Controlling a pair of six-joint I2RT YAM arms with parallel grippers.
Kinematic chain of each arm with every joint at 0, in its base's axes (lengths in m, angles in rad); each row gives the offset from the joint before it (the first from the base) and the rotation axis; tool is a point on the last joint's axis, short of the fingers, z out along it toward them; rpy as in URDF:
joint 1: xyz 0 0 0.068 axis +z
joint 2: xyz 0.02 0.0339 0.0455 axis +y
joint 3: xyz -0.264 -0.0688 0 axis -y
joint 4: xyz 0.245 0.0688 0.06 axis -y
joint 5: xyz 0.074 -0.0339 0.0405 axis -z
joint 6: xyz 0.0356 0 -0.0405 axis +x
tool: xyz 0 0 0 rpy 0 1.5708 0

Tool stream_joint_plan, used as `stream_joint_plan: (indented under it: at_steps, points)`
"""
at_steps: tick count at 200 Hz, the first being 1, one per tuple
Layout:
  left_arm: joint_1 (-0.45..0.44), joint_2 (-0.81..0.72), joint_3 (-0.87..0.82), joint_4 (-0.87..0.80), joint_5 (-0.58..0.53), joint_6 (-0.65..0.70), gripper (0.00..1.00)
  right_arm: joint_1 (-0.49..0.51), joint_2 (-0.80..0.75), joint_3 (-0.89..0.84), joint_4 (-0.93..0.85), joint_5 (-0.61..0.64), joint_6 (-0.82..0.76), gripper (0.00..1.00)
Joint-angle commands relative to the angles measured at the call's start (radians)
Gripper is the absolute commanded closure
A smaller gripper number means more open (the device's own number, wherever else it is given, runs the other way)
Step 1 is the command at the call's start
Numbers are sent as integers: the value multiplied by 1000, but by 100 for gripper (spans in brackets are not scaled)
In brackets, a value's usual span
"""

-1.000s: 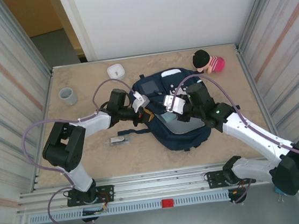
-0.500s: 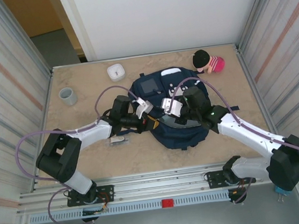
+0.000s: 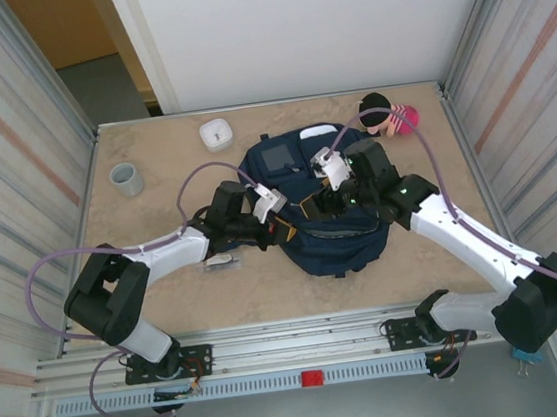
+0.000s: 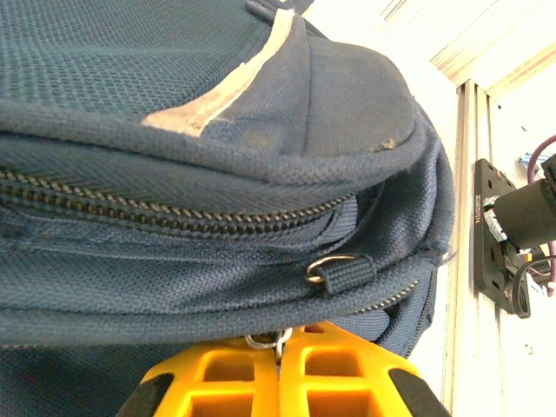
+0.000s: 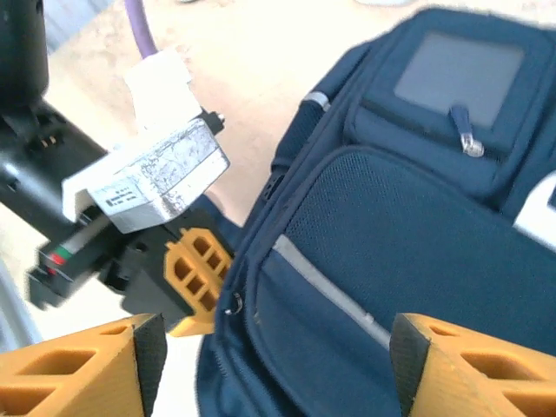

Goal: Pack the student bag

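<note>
Just one student bag (image 3: 348,248)

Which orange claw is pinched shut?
The left arm's orange gripper: it clamps a small metal zipper ring on the navy-blue backpack, while the right gripper gapes open.

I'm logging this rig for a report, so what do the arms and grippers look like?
The left arm and right arm have white links and black joints, each trailed by a lilac cable. The left gripper and right gripper have orange-yellow lattice fingers; each wrist carries a white camera block.
</note>
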Motion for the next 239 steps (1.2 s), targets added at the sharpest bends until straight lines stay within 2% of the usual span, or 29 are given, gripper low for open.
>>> stream_joint_plan:
  at_steps: [1,31,61,89,110,138,198,232,239]
  points:
    - [-3,-50,-1,10,9,-21,98,-10,-46,-8,-162,-14,490,28]
    - [-3,-62,-1,-8,4,-20,98,-14,-109,-138,-99,-119,909,28]
    - [0,-69,-1,-27,-31,-16,98,2,-223,-269,38,-121,1178,26]
    - [-1,-66,-2,-27,-22,-25,98,33,-214,-332,145,-152,1295,24]
    - [-1,-67,-4,-22,-4,-23,98,23,-198,-396,308,-154,1370,24]
    - [-1,-81,-3,-29,4,-12,98,3,-120,-453,464,-117,1440,28]
    - [-16,-87,10,-117,3,60,98,-66,-109,-507,581,2,1461,51]
    - [-26,-100,12,-142,16,65,98,-70,-113,-507,599,39,1455,83]
    - [-32,-105,12,-140,22,64,97,-66,-113,-507,600,44,1454,87]
